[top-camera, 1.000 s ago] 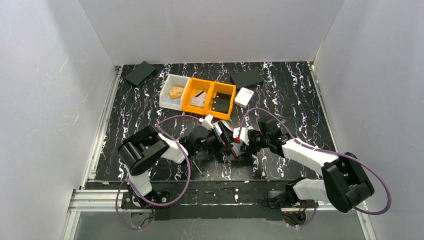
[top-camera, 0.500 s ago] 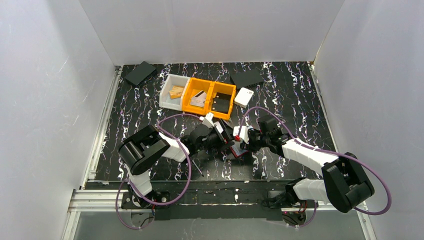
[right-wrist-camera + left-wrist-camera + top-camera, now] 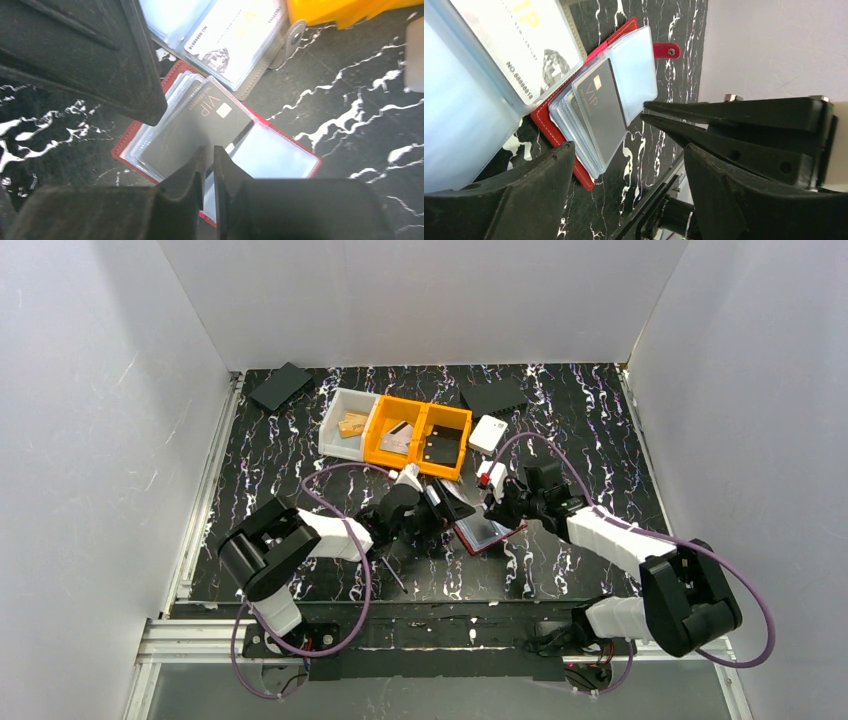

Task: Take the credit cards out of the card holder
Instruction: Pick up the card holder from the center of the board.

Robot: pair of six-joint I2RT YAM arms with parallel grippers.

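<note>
The right claw (image 3: 209, 155) has pinched down to a narrow slit from a looser gape a second ago. It has also drawn back toward 1 o'clock, off the red card holder (image 3: 483, 533) it was crowding; I can't tell whether anything thin is caught in it. The left claw (image 3: 606, 126) has eased in a touch but stands wide, holding nothing, at about 9 o'clock of the holder. That holder now lies flat and open on the tabletop (image 3: 580, 430), sleeves fanned out. The dark card (image 3: 200, 122) is still tucked in the top sleeve (the gold lettering shows clearly). Just past it at about 10 o'clock sits a grey holder (image 3: 270, 70), its white card (image 3: 235, 35) also in place. By my reckoning nothing has come out yet, though the cards are exposed for a pull.
</note>
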